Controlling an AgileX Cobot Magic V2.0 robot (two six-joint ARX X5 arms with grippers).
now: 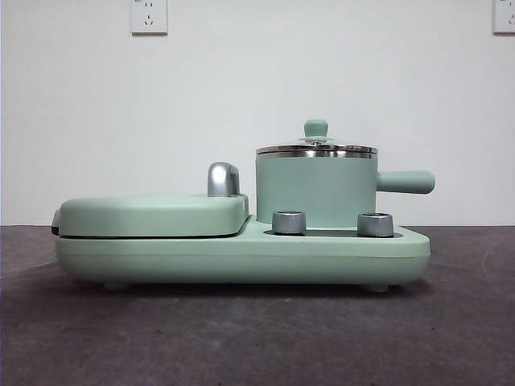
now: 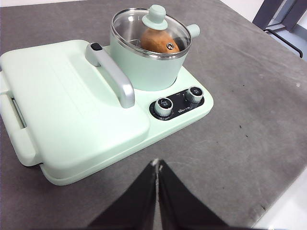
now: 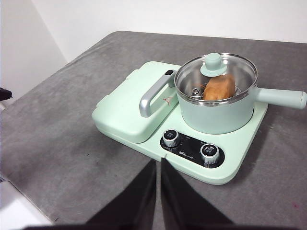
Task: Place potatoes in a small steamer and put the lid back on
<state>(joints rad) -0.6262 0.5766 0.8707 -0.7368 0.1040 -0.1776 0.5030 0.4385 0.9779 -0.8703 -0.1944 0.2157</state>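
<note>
Fingers of the left gripper (image 2: 157, 165) are pressed together and hold nothing, hanging above the grey desk (image 2: 249, 120) well back from the appliance. Its wrist view shows the potato (image 2: 159, 41) inside the small steamer (image 2: 146, 67), under the glass lid (image 2: 151, 28).

From the right wrist, the right gripper (image 3: 158, 163) is likewise closed and empty, well apart from the pot; the lid sits squarely on its rim.

Across the front, no arm shows. The task looks complete; nothing more seems called for than keeping clear.
</note>
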